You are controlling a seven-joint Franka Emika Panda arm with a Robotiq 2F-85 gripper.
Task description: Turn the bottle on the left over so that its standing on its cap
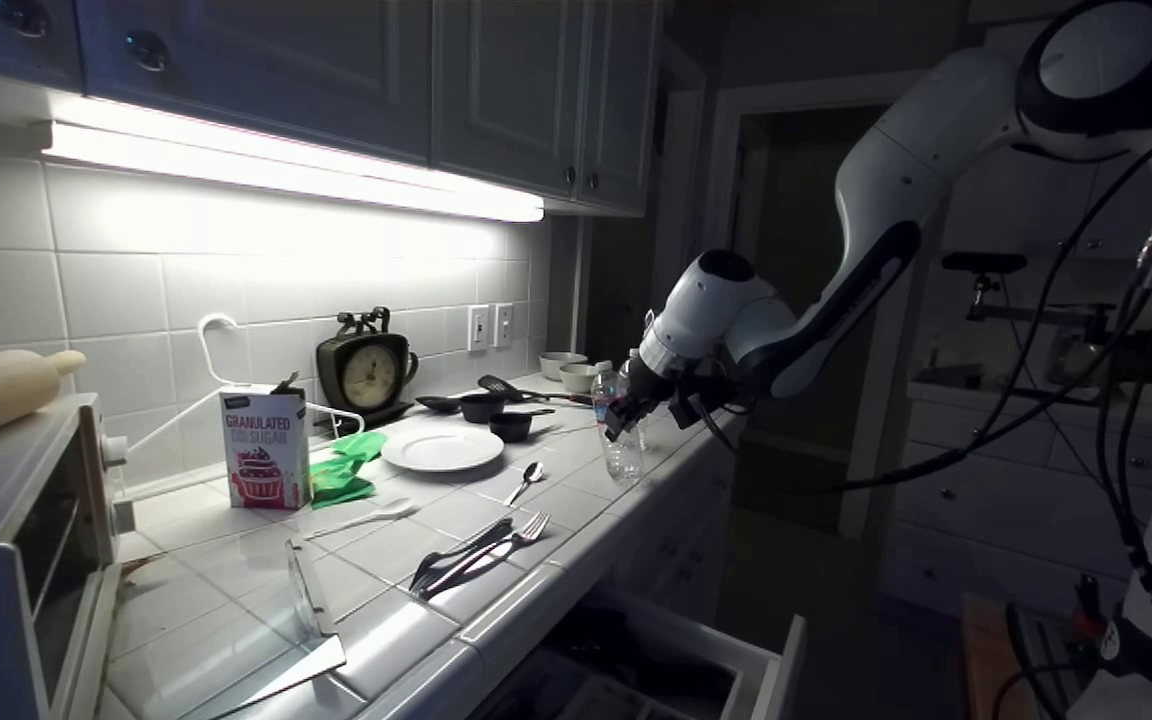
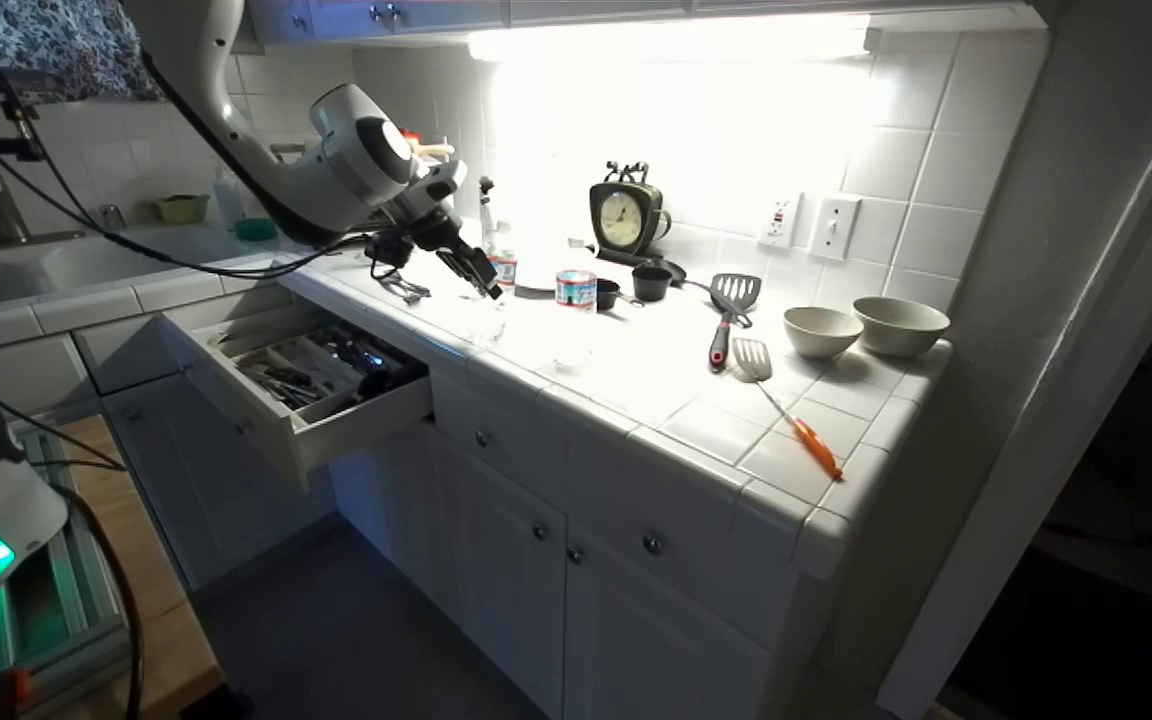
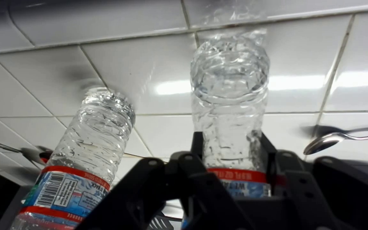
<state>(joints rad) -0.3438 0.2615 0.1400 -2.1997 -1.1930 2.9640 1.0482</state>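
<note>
Two clear plastic water bottles with red-and-blue labels stand upright near the counter's front edge. My gripper (image 3: 231,142) is shut on the right bottle (image 3: 230,108); its sides are pinched in between the fingers, just beyond the label. Its base is down at the tiles; I cannot tell if it touches them. In the exterior views the gripper (image 1: 624,418) (image 2: 486,278) is at this bottle (image 1: 624,462) (image 2: 503,268). The other bottle (image 3: 91,143) stands apart beside it and also shows in an exterior view (image 2: 576,288). The held bottle's cap is hidden in the wrist view.
A spoon (image 1: 528,474) and forks (image 1: 526,532) lie near the bottles. A white plate (image 1: 442,450), black measuring cups (image 1: 511,426), a round black clock (image 1: 368,372) and a white-and-pink carton (image 1: 266,450) are farther along. An open drawer (image 2: 356,440) sticks out below the counter.
</note>
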